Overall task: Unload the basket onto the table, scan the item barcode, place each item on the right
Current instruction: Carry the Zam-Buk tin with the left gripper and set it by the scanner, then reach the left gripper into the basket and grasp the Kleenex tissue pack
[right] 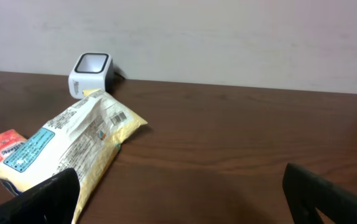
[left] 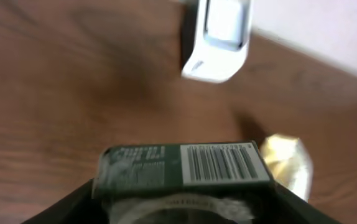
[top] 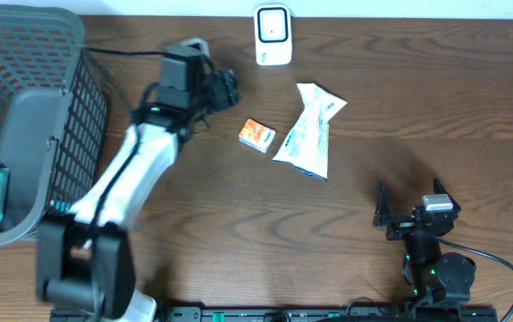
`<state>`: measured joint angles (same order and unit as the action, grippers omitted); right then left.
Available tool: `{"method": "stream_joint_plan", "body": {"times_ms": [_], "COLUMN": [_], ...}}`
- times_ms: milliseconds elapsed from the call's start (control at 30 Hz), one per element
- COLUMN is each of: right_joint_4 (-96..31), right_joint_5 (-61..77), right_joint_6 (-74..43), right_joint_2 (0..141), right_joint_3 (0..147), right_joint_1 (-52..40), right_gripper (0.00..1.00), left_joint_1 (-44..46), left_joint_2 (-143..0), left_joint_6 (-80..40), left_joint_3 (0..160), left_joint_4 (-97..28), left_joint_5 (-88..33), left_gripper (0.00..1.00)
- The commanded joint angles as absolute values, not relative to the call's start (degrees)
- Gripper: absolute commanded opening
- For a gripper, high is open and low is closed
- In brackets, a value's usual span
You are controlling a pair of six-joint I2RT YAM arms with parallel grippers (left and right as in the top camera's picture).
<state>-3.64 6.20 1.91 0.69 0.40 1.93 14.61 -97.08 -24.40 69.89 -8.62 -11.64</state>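
Bare wood between scanner (top: 273, 36) and the green box (left: 185, 165) clamped in left gripper (top: 225, 89); nothing lies in that gap. Orange packet (top: 257, 135) and snack bag (top: 308, 132) sit near each other mid-table, right of the left arm (top: 140, 165), blocking a low sweep there. Basket (top: 78, 107) walls off the far left, arm close alongside. Right gripper (top: 387, 215), jaws wide, near the front edge; open table (top: 239, 233) to its left; bag the nearest thing ahead
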Motion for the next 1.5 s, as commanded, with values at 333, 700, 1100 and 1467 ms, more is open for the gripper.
{"method": "stream_joint_plan", "body": {"times_ms": [333,700,1100,1467], "right_joint_4": [-3.9,-3.9,-3.9,-3.9], "right_joint_5": [6.5,6.5,6.5,6.5], "right_joint_6": [1.3,1.3,1.3,1.3], "right_joint_2": [0.3,0.3,0.3,0.3], "right_joint_3": [0.3,0.3,0.3,0.3], "right_joint_1": [2.3,2.3,2.3,2.3], "right_gripper": [0.99,0.99,0.99,0.99], "left_joint_1": [15.7,14.5,-1.6,-27.2], "left_joint_2": [-111.1,-100.1,-67.0,-58.3], "left_joint_6": [-19.1,-19.1,-19.1,-20.6], "left_joint_3": [70.5,70.5,70.5,70.5], "left_joint_4": [-1.5,-1.7,-15.4,-29.6], "left_joint_5": [-6.5,-6.5,4.5,10.4], "left_gripper": [0.88,0.88,0.88,0.88]}}
